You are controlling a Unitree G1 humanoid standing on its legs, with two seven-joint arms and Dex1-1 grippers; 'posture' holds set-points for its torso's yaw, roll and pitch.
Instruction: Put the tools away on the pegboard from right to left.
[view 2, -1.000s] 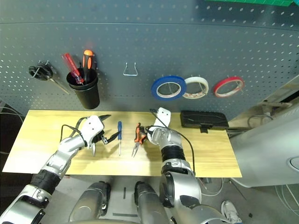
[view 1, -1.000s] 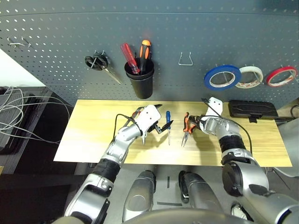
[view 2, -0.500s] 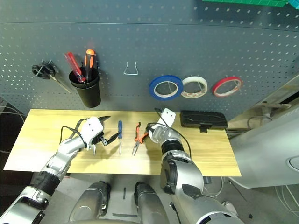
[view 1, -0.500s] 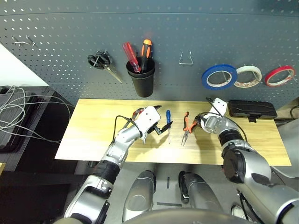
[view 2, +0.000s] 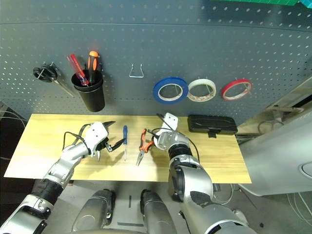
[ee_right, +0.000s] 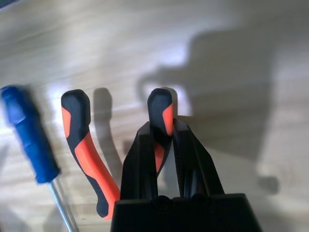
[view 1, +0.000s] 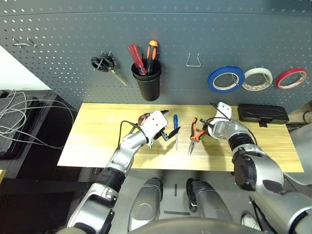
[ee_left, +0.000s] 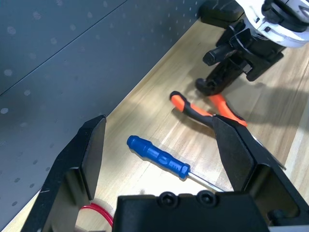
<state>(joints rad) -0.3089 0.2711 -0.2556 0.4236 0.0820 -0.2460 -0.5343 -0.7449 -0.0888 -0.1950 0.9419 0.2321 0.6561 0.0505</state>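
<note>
A wooden table [view 1: 97, 141] fills the middle of the head views, with the dark grey pegboard [view 1: 58, 44] across the top. Just right of frame centre, the right gripper [ee_right: 164, 145] is clamped on one orange-and-black handle of the pliers [view 1: 194, 134]; the other handle lies free beside it, and the metal nose points toward the lower edge of the frame. Immediately left of the pliers lies the small blue-handled screwdriver [view 1: 175, 126], apart from them. Left of that, the left gripper [ee_left: 159, 159] hovers with its fingers spread wide, holding nothing. Something red [ee_left: 99, 212] shows under it, too hidden to identify. On the pegboard at upper right hangs the blue tape ring [view 1: 225, 79]. No readable writing or labels can be made out.
</note>
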